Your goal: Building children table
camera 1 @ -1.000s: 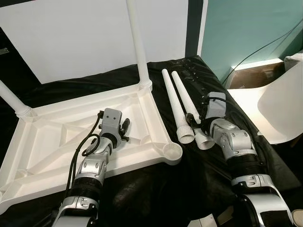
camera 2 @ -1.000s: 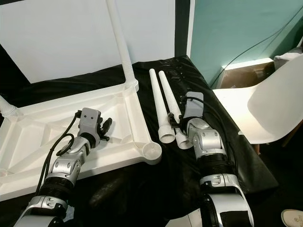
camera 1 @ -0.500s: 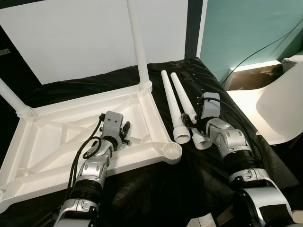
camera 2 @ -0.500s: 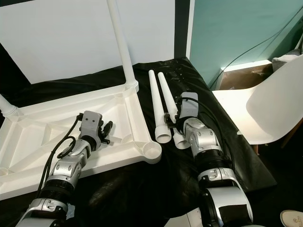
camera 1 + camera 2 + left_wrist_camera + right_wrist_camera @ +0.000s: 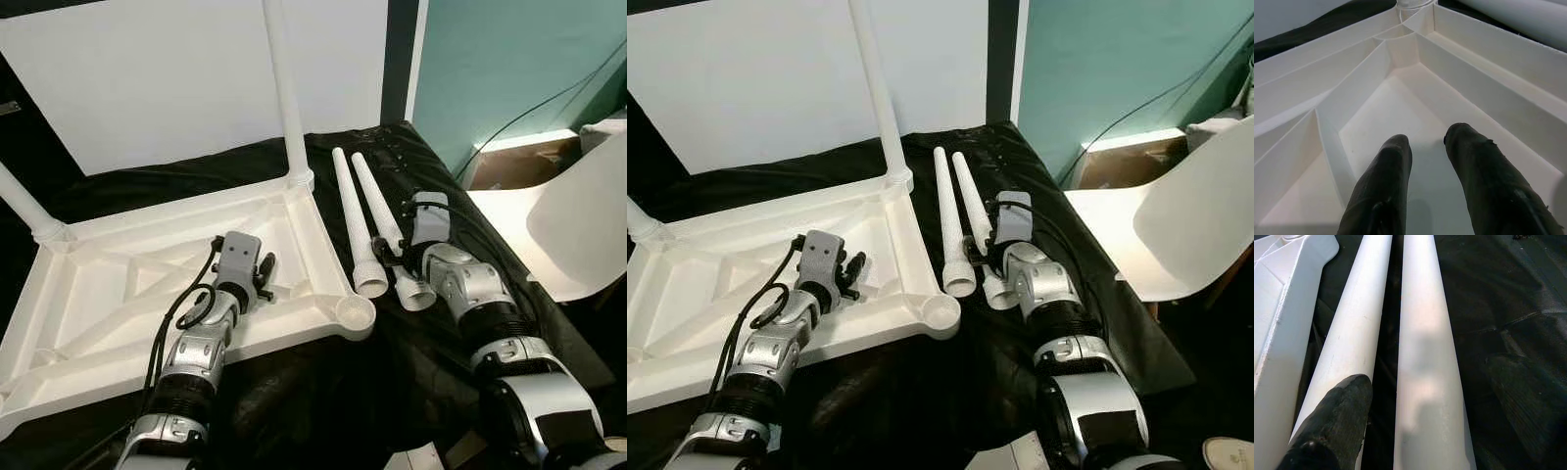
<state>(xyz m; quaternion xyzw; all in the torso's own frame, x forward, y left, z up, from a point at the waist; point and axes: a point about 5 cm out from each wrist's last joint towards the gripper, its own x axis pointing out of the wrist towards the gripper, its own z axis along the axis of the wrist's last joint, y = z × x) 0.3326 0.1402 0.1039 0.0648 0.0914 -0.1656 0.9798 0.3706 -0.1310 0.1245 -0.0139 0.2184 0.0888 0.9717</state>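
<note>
Since a second ago: right gripper (image 5: 1415, 431) crept left over the right-hand loose leg (image 5: 384, 227), wrist now up beside that leg's flared end; left gripper (image 5: 1427, 147) eased slightly toward the tabletop's near right corner. Right fingers (image 5: 1332, 421) spread wide, straddling the right-hand loose leg, not closed on it; one finger lying between the two legs, the other on the black cloth (image 5: 431, 157). Left-hand loose leg (image 5: 351, 220) just beside, parallel, centre of the head views. Left gripper narrowly parted, holding nothing, tips resting in a ribbed bay of the upturned white tabletop (image 5: 88, 294), lower left of frame. Empty corner socket (image 5: 355, 313) near both flared ends. Two fitted legs standing up: far-corner leg (image 5: 281, 88) at top centre, left-corner leg (image 5: 22, 204) at left edge. White chair (image 5: 1176, 225) at right, against teal wall (image 5: 509, 59).
</note>
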